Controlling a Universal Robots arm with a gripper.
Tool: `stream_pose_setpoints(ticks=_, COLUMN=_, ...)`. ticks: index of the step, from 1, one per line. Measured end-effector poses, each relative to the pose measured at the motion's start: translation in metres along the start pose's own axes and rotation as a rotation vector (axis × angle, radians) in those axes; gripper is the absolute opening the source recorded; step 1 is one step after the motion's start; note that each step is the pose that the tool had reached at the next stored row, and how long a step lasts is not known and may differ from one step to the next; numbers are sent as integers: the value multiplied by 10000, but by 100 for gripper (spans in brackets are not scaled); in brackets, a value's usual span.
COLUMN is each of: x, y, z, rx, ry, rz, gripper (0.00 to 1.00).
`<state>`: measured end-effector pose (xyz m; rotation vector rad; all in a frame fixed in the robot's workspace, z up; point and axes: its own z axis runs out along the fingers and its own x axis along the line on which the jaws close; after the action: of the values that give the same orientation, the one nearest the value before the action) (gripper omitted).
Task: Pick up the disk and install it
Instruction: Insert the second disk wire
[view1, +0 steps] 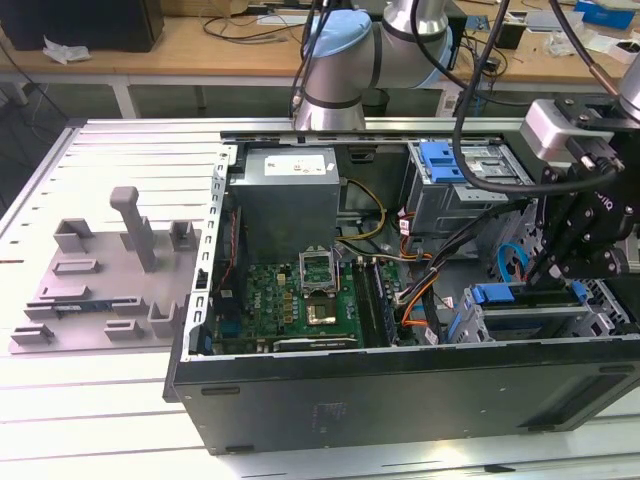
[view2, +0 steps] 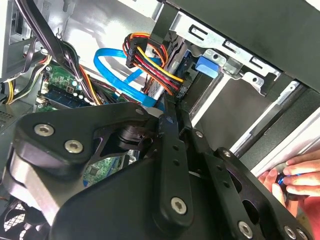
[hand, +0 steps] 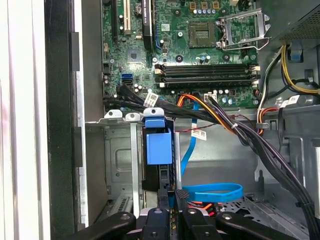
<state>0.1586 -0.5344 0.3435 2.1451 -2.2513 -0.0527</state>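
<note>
A: One grey holder (view1: 110, 270) sits on the counter (view1: 90, 420), at the exterior view's left. What do we see next?

B: We see the computer case (view1: 400, 385). It lies on its side with the lid off, likely so the arm can reach in from above. The green board (view1: 300, 295) lies flat in the middle.

A: Where is the disk?

B: We find the disk (view1: 495, 293) at the exterior view's right. It stands on its edge in a metal bay (hand: 117, 160). We think that lets it slide between the rails.

A: Does the gripper hold it?

B: In the first wrist view the gripper (hand: 172, 196) is right at the disk's end. We cannot tell if it squeezes the disk or not.
</note>
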Motion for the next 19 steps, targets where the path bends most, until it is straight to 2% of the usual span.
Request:
stream_pose_setpoints(ticks=10, x=0, y=-2, z=48, rx=19, ry=2, rz=-23, gripper=17)
stream_pose_setpoints(ticks=19, x=1, y=3, z=76, rx=78, ry=-4, rz=-33, gripper=17)
